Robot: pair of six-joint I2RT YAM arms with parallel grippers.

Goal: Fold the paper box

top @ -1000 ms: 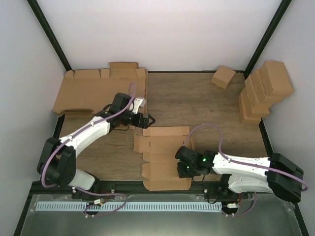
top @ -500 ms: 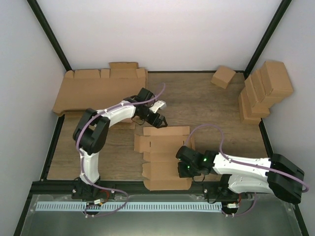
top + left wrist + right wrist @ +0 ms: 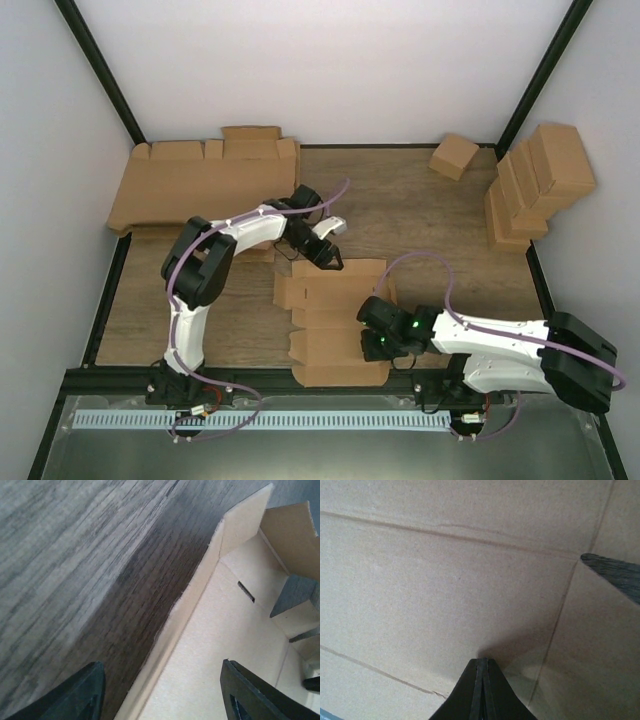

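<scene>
The paper box [image 3: 335, 300] lies flat and unfolded in the middle of the table, a brown die-cut sheet with flaps and creases. My left gripper [image 3: 322, 258] is at its far edge. In the left wrist view this gripper [image 3: 162, 700] is open, its fingers astride the slightly raised edge of the cardboard [image 3: 235, 645], one over wood and one over the sheet. My right gripper [image 3: 368, 342] is over the near right part of the sheet. It [image 3: 482, 661] is shut on nothing, its tip against a panel [image 3: 445, 570] beside a crease.
Large notched cardboard sheets [image 3: 200, 185] lie at the back left. A small cube-like carton [image 3: 454, 156] sits at the back right, and a stack of folded cartons [image 3: 535, 185] leans along the right edge. Dark frame posts stand at the corners.
My left arm has swung right, from beside the large sheets to the far edge of the paper box, and its jaws have narrowed. The right arm has not moved.
</scene>
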